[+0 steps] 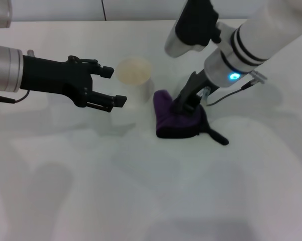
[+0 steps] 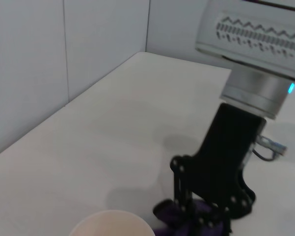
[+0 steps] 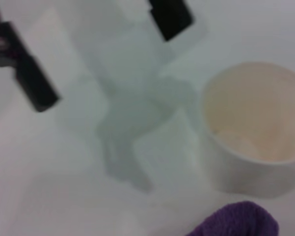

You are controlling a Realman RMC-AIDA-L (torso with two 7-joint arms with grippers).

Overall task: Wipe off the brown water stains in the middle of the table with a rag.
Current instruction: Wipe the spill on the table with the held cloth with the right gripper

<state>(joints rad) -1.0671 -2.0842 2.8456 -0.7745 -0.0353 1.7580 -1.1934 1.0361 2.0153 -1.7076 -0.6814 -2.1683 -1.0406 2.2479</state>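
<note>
1. Pressing down at the centre-right of the head view, the right claw [image 1: 187, 106] is planted on the rag [image 1: 177, 120]; its fingers are drawn in on the purple cloth, which appears to be pinched between them, though the fingertips are sunk in the folds.
2. The rag is seen bunched on the white worktop [image 1: 140, 191], with its thin black tab [image 1: 217, 136] trailing toward the lower right of the frame.
3. A translucent whitish cup [image 1: 134, 80] is stood upright just left of the rag, near it but apart from it.
4. The left claw [image 1: 110, 86] is held at the upper left of the head view, its two black fingers spread wide with nothing between them, just left of the cup.
5. No brown stain can be made out on the bare worktop around the rag.
6. In the left wrist view the right claw [image 2: 206, 216] is shown standing on the purple rag [image 2: 169, 216], with the cup's rim [image 2: 113, 223] at the bottom edge.
7. In the right wrist view the cup [image 3: 253, 128] and a corner of the rag [image 3: 238, 221] are shown at the lower right.
</note>
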